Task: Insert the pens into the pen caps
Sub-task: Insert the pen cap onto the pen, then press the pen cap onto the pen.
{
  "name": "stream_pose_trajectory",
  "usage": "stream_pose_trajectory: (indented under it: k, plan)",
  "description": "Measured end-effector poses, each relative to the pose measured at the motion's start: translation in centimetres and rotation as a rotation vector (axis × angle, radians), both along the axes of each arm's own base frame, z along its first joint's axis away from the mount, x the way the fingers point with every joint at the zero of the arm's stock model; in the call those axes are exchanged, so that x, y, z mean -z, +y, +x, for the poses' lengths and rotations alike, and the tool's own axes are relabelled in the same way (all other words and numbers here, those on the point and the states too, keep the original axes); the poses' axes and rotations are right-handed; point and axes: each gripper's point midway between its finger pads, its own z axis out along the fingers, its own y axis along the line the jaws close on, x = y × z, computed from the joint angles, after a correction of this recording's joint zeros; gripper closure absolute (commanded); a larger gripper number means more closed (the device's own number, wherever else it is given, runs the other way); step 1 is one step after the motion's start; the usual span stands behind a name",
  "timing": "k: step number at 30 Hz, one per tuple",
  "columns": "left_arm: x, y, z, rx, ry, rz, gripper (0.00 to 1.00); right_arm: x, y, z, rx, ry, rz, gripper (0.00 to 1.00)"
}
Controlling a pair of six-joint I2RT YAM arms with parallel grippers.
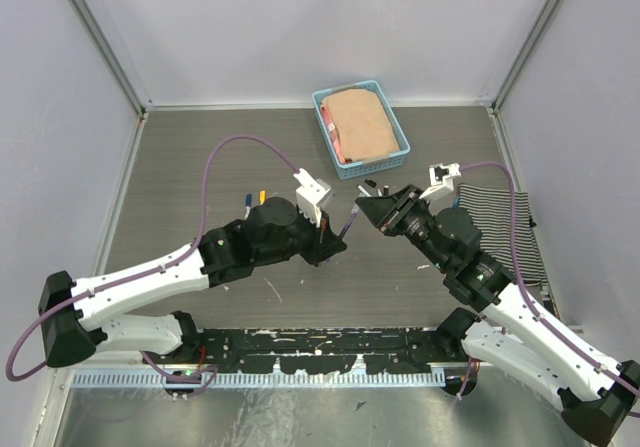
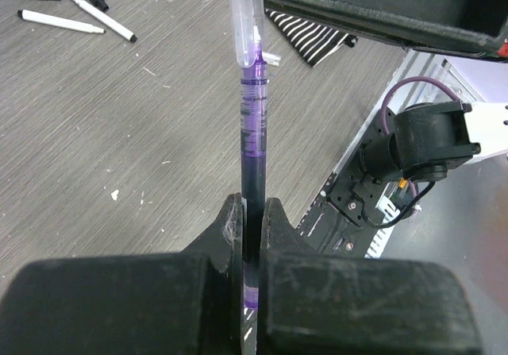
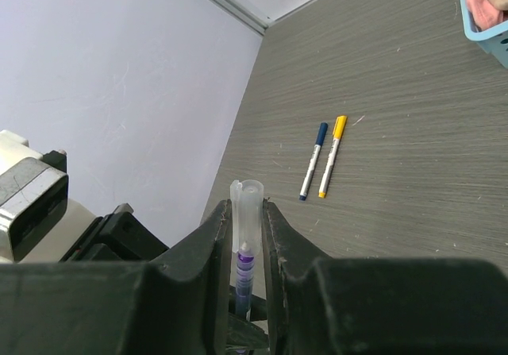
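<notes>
While the purple pen (image 2: 252, 125) is pinched in the left gripper (image 2: 252, 212), its tip is seated inside the clear cap (image 3: 247, 200) clamped by the right gripper (image 3: 245, 212).

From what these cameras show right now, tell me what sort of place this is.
Most likely a robot lab test cell: plain pale panels in metal framing enclose a grey table, two robot arms are bolted at its near edge, and loose pens and a blue basket are laid out as props.
</notes>
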Motion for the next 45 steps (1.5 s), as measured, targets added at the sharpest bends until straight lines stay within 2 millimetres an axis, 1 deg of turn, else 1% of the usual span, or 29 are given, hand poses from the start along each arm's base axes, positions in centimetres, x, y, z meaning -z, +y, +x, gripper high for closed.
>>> stream_pose_trajectory:
  k: [10, 13, 15, 18, 21, 24, 25, 28, 30, 36, 39, 42, 45]
  plan:
    - [-0.1, -0.2, 0.3, -0.012, -0.003, 0.002, 1.00, 0.1, 0.4, -0.2, -0.024, 0.002, 0.001, 0.85]
    - [0.0, -0.1, 0.5, -0.022, -0.002, 0.004, 1.00, 0.3, 0.4, -0.3, -0.026, 0.001, 0.002, 0.83]
    - [0.0, -0.1, 0.5, -0.027, -0.001, 0.004, 1.00, 0.4, 0.4, -0.3, -0.029, -0.002, 0.004, 0.77]
    - [0.1, -0.2, 0.6, -0.028, 0.000, 0.006, 1.00, 0.4, 0.4, -0.4, -0.031, -0.004, 0.004, 0.62]
    - [-0.1, -0.4, 0.7, -0.033, -0.004, 0.001, 1.00, 0.5, 0.5, -0.5, -0.044, -0.004, -0.002, 0.53]
    - [-0.6, -0.5, 1.0, -0.041, -0.012, -0.013, 1.00, 0.5, 0.6, -0.7, -0.052, -0.008, -0.008, 0.46]
    - [-0.7, -0.5, 1.0, -0.042, -0.014, -0.016, 1.00, 0.6, 0.5, -0.8, -0.053, -0.009, -0.013, 0.41]
    - [-0.8, -0.6, 1.1, -0.046, -0.017, -0.019, 1.00, 0.6, 0.1, -0.9, -0.044, -0.010, -0.034, 0.29]
    - [-0.8, -0.5, 1.1, -0.049, -0.018, -0.018, 1.00, 0.2, -0.4, -0.9, -0.024, -0.013, -0.047, 0.26]
    - [-1.0, -0.5, 1.1, -0.049, -0.020, -0.022, 1.00, -2.6, -2.2, -0.9, 0.049, -0.038, -0.049, 0.24]
    - [-1.2, -0.4, 1.1, -0.049, -0.022, -0.028, 1.00, -4.0, -2.6, -0.6, 0.078, -0.036, -0.046, 0.25]
    - [-1.4, -0.3, 1.0, -0.049, -0.025, -0.033, 1.00, -5.0, -2.7, -0.1, 0.101, -0.025, -0.045, 0.27]
    - [-1.6, -0.3, 1.0, -0.048, -0.026, -0.037, 1.00, -5.1, -2.1, 0.6, 0.102, 0.004, -0.055, 0.32]
